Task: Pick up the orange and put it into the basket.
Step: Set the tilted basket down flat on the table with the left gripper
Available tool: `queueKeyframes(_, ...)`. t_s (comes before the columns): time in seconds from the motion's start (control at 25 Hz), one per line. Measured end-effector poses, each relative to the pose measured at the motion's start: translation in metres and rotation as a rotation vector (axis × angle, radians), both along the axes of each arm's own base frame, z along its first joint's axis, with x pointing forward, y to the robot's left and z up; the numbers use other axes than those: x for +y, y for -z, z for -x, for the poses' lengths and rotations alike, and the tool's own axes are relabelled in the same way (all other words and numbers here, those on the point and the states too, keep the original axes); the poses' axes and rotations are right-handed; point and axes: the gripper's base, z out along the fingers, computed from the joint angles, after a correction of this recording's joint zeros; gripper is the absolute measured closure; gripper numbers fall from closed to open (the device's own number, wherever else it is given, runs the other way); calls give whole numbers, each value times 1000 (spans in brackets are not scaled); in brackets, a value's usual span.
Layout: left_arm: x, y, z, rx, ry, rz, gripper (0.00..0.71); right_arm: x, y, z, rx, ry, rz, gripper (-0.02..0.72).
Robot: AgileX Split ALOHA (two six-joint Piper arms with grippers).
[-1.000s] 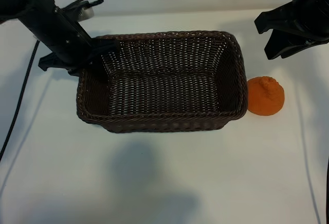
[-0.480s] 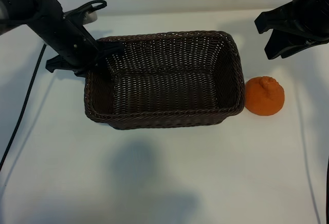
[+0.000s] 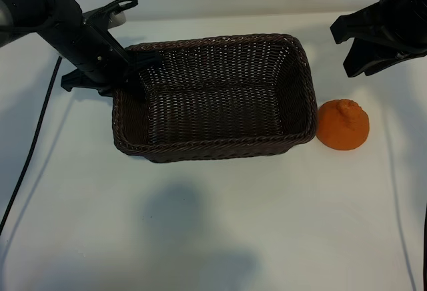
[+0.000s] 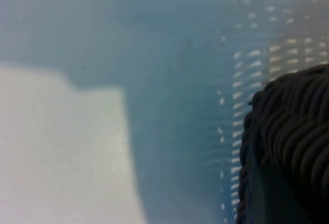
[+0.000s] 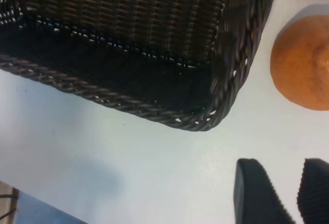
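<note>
Task barely begun: orange [image 3: 343, 125] is lying on the tabletop [image 3: 213, 224] beside the empty basket [image 3: 215, 143], below the hovering right end effector [image 3: 355, 49], fingers spread; left end effector [image 3: 131, 72] is pinching the basket's left rim.

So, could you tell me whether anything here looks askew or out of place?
Yes: the dark brown woven wicker basket sits flat, its left end held where the left claw grips its rim, but the round orange fruit lies outside it on the white table, beside its right end.
</note>
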Motion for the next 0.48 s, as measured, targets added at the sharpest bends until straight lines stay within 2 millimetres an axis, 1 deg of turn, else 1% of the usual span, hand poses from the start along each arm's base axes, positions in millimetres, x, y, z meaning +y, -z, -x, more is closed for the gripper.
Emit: queueKeyframes(0.48, 0, 0, 2, 18, 9, -6, 554, 0, 0, 0, 0, 1, 0, 456)
